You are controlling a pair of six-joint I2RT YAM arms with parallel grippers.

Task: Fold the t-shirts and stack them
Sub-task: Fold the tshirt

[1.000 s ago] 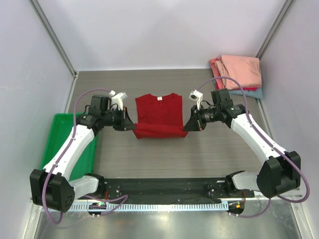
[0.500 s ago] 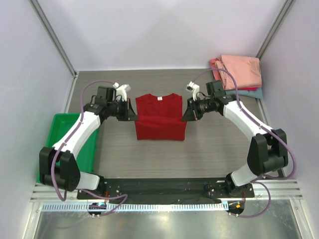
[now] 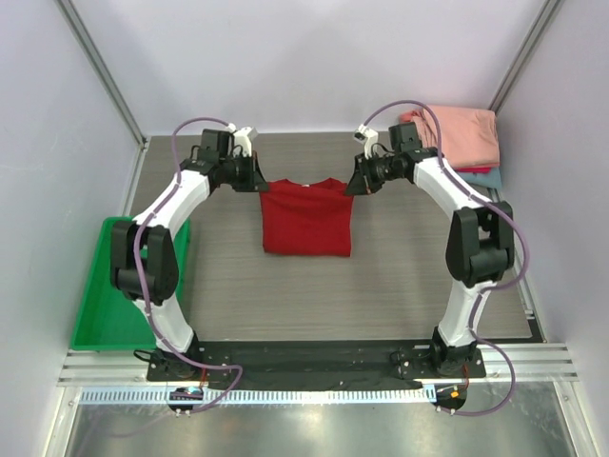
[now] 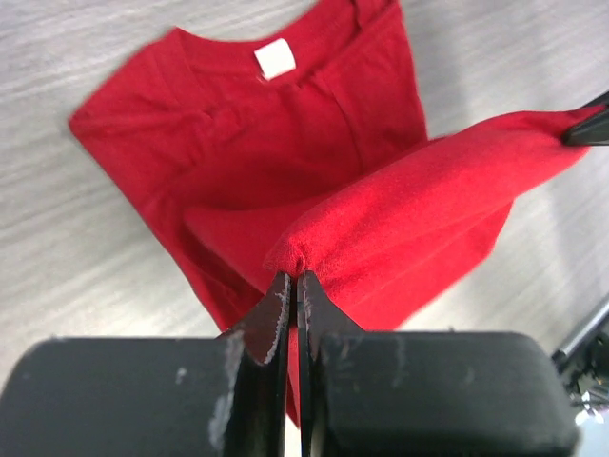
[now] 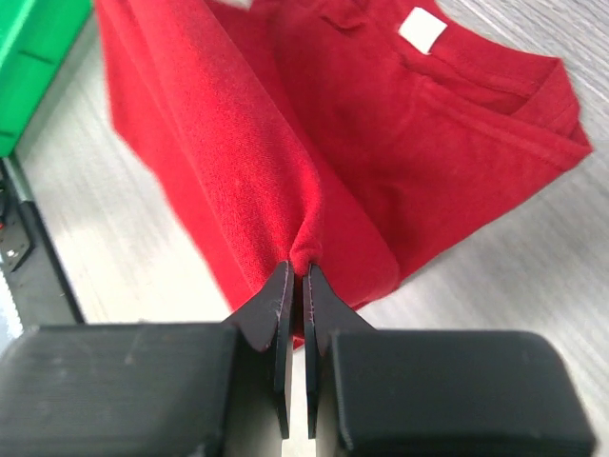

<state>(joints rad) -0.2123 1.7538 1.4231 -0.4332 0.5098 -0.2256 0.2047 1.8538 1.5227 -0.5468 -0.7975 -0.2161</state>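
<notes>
The green tray sits at my left, apart from the work. My left gripper is pinched shut on one corner of the deep red t-shirt, which lies mid-table with its collar on the far side. The right gripper nips the opposite corner the same way, so the lifted edge hangs taut and level over the collar, ready, I judge, to lay down as a fold. The folded pile sits in the far right corner.

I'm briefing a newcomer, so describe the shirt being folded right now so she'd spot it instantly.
On the grey wood-grain table, look at the centre. The deep red cloth t-shirt with a small white neck label lies there alone, unlike the salmon-pink folded shirts stacked in the far right corner.
</notes>
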